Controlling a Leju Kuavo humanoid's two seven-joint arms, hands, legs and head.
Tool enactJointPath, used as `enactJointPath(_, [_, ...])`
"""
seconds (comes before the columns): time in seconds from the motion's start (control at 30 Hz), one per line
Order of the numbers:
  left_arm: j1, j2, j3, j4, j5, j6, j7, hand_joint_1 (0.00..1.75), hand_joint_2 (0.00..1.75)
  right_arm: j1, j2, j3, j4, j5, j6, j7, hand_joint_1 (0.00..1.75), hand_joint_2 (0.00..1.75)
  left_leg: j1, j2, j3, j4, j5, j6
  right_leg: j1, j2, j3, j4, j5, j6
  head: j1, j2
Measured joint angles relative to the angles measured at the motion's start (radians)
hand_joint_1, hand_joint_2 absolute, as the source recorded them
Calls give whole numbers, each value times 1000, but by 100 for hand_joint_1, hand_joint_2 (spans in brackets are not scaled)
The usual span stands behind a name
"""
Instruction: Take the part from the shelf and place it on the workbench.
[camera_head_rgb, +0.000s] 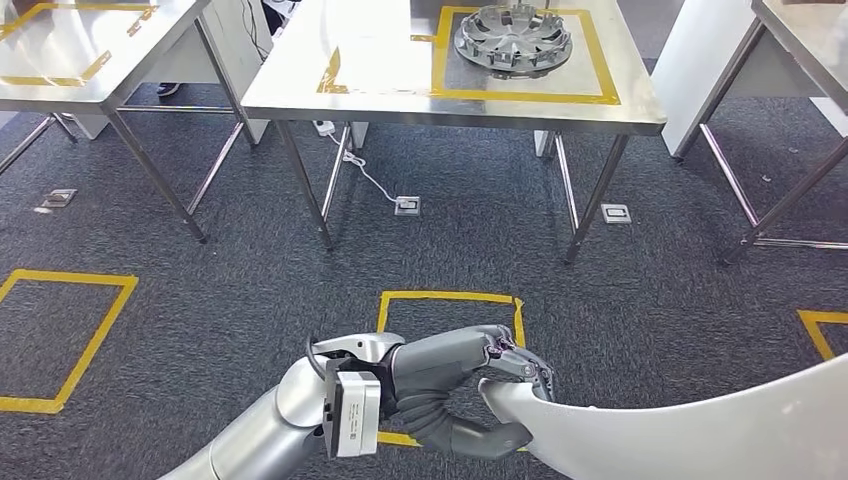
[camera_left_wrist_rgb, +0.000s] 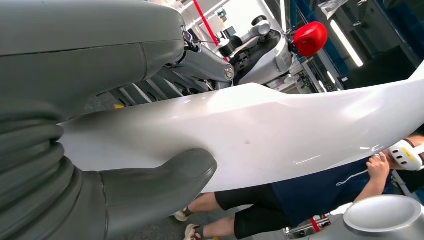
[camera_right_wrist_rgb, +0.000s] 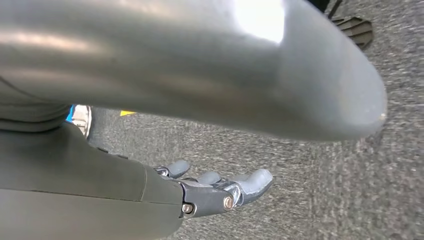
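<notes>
A long white curved part (camera_head_rgb: 700, 430) crosses the lower right of the head view. My left hand (camera_head_rgb: 465, 385) grips its near end, fingers above and thumb below. In the left wrist view the thumb (camera_left_wrist_rgb: 165, 180) presses against the part's (camera_left_wrist_rgb: 260, 135) glossy face. The part hangs over the dark carpet, short of the steel workbench (camera_head_rgb: 380, 70) ahead, which has a yellow-taped square. My right hand (camera_right_wrist_rgb: 220, 192) is over the carpet, fingers apart from the thick thumb, with nothing seen between them.
A silver wheel cover (camera_head_rgb: 513, 40) lies in the workbench's taped square. More steel tables stand at far left (camera_head_rgb: 90, 50) and far right (camera_head_rgb: 800, 40). Yellow floor squares (camera_head_rgb: 450, 298) mark the carpet. A person (camera_left_wrist_rgb: 300, 200) in dark shorts stands close behind the part.
</notes>
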Motion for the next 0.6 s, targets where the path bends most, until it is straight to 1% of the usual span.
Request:
enactJointPath(0.03, [0, 1, 0, 0, 0, 1, 0, 175, 175, 0, 0, 0, 0, 1, 0, -7, 0, 0, 0, 2, 18, -59, 48, 3, 0, 0, 12, 0, -8, 3, -1, 0])
enactJointPath(0.07, [0, 1, 0, 0, 0, 1, 0, 175, 175, 0, 0, 0, 0, 0, 0, -15, 0, 0, 0, 6, 42, -130, 93, 7, 0, 0, 21, 0, -17, 6, -3, 0])
enactJointPath(0.1, [0, 2, 0, 0, 0, 3, 0, 175, 175, -1, 0, 0, 0, -2, 1, -24, 0, 0, -1, 9, 67, -193, 121, 12, 2, 1, 29, 1, -26, 12, -5, 0])
enactJointPath(0.13, [0, 4, 0, 0, 0, 4, 0, 175, 175, -2, 0, 0, 0, -5, 1, -33, 0, 0, -3, 11, 84, -233, 133, 17, 4, 0, 34, -1, -33, 18, -5, 0])
enactJointPath(0.17, [0, 5, 0, 0, 1, 6, -1, 175, 175, -2, 0, 0, 0, -8, 2, -40, 0, 0, -5, 11, 91, -253, 131, 24, 6, 0, 38, -1, -35, 25, -4, 0])
enactJointPath(0.2, [0, 5, 0, 0, 1, 8, -1, 175, 175, -3, 0, 0, 0, -11, 2, -46, 0, 0, -6, 8, 96, -259, 125, 31, 6, -1, 43, -1, -35, 33, -4, 0])
enactJointPath(0.27, [0, 5, 0, -1, 1, 9, -2, 175, 175, -4, 0, 0, 0, -15, 2, -50, 0, 0, -3, 2, 106, -266, 122, 45, 4, -2, 46, 10, -35, 43, -2, 0])
enactJointPath(0.3, [0, 5, 0, -2, 1, 10, -3, 175, 175, -5, 0, 0, 0, -18, 3, -51, 0, 0, -2, 1, 114, -269, 119, 51, 3, -2, 35, 32, -45, 46, 1, 0])
enactJointPath(0.33, [0, 5, 0, -2, 1, 10, -3, 175, 175, -6, 0, 0, 0, -21, 3, -54, 0, 0, -1, 0, 121, -271, 116, 57, 3, -1, 10, 75, -63, 48, 3, 0])
enactJointPath(0.37, [0, 5, 0, -2, 1, 10, -3, 175, 175, -7, 0, -1, 0, -25, 4, -57, 0, 0, -2, 0, 126, -272, 112, 61, 3, 1, -28, 136, -87, 51, 6, 0])
enactJointPath(0.4, [1, 5, 0, -1, 1, 10, -4, 175, 175, -7, 0, -4, 0, -33, 6, -60, 0, 0, -3, -1, 129, -272, 107, 64, 3, 1, -74, 203, -111, 53, 9, 0])
enactJointPath(0.43, [2, 5, 0, 0, 1, 10, -4, 175, 175, -6, 0, -8, 0, -43, 9, -64, 0, 0, -5, -1, 134, -272, 101, 66, 4, 1, -117, 256, -125, 54, 10, 0])
enactJointPath(0.47, [3, 6, 0, 1, 1, 9, -5, 175, 175, -4, 0, -13, 0, -54, 12, -67, 0, 0, -7, -1, 140, -272, 95, 66, 4, 2, -146, 281, -121, 53, 12, 0])
enactJointPath(0.5, [3, 5, 0, 1, 1, 9, -6, 175, 175, -3, 0, -19, 0, -65, 16, -70, 0, 0, -9, 0, 148, -272, 88, 66, 5, 1, -156, 267, -95, 51, 12, 0])
enactJointPath(0.53, [2, 5, 0, 1, 1, 9, -6, 175, 175, -3, 0, -25, 0, -72, 18, -73, 0, 0, -10, 1, 160, -272, 80, 65, 6, 1, -146, 216, -48, 46, 13, 0])
enactJointPath(0.57, [1, 4, 0, 1, 1, 9, -7, 175, 175, -3, 0, -31, 0, -76, 19, -75, 0, 0, -11, 3, 170, -272, 71, 63, 9, -4, -125, 144, 5, 39, 14, 0])
enactJointPath(0.6, [1, 4, 0, 2, 1, 9, -7, 175, 175, -4, 0, -36, 0, -78, 20, -76, 0, 0, -12, 5, 179, -272, 63, 59, 14, -10, -105, 80, 36, 32, 15, 0])
